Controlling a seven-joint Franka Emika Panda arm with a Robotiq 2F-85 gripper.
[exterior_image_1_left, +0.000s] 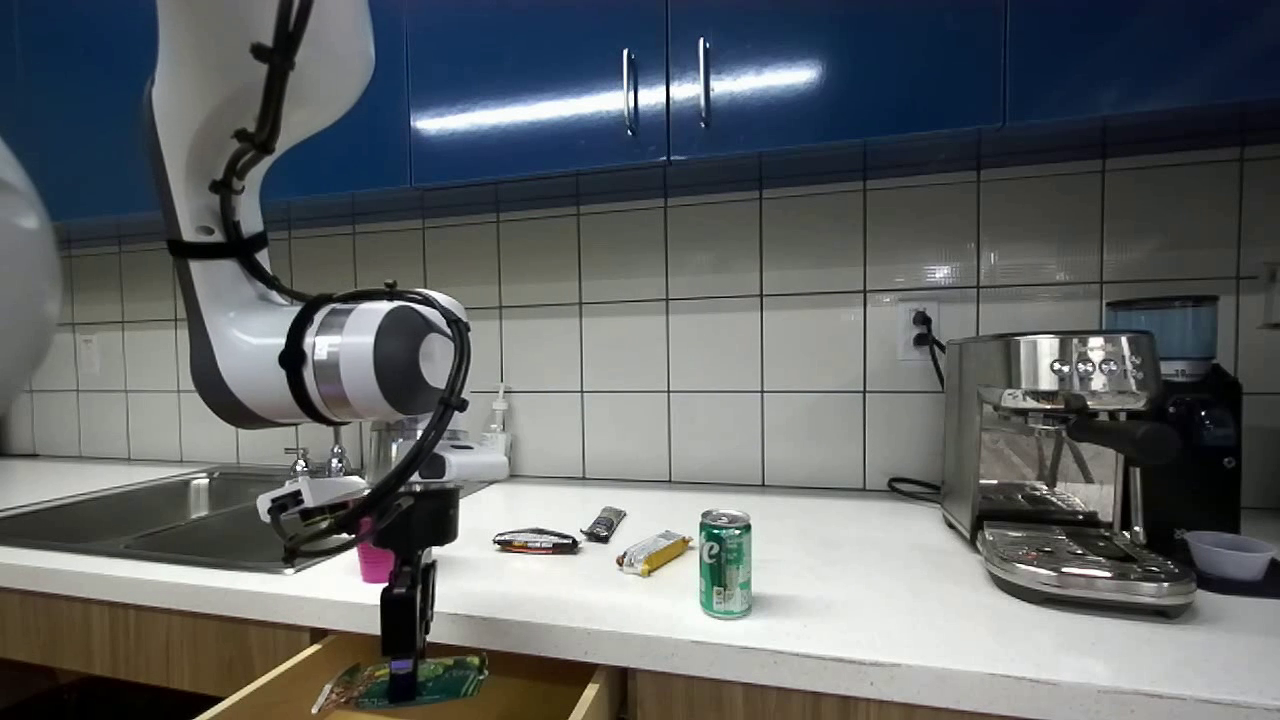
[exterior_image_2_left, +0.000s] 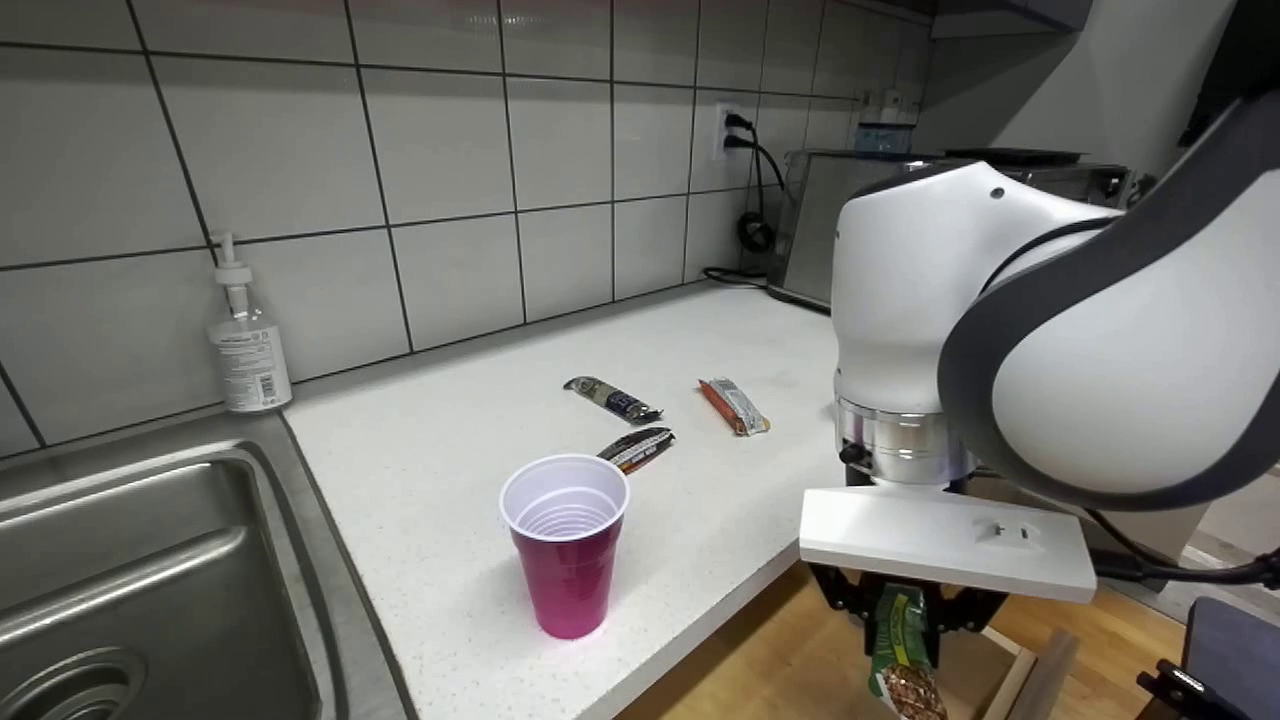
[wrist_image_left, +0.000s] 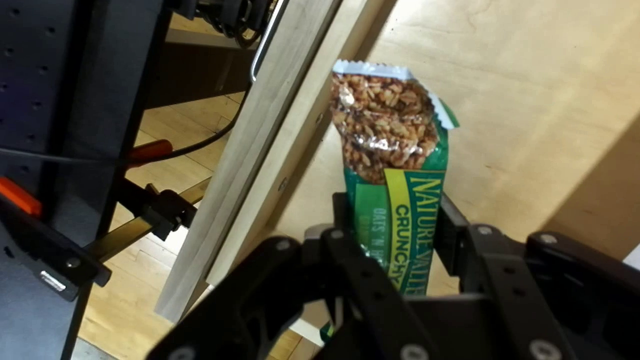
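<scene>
Your black two-finger gripper (wrist_image_left: 396, 224) holds a green-and-brown plastic-wrapped granola bar (wrist_image_left: 392, 130) by its two long sides, w/ the jaws standing rather narrow on it. You have this bar over the btm. of the pulled-out pale wooden drawer (wrist_image_left: 530, 125); whether it touches the wood, you cannot tell from these views. On the white speckled countertop (exterior_image_1_left: 850, 580), in an exterior view, you see a green cylindrical metal can (exterior_image_1_left: 725, 567) upright, w/ a yellow-and-silver wrapped bar (exterior_image_1_left: 654, 553) near it. Close by on same ctr. lie a black-and-red wrapped bar (exterior_image_1_left: 536, 541) and a slim dark wrapped bar (exterior_image_1_left: 604, 524). In an exterior view, a magenta plastic cup (exterior_image_2_left: 570, 585) stands upright near the stainless-steel sink (exterior_image_2_left: 200, 620).
</scene>
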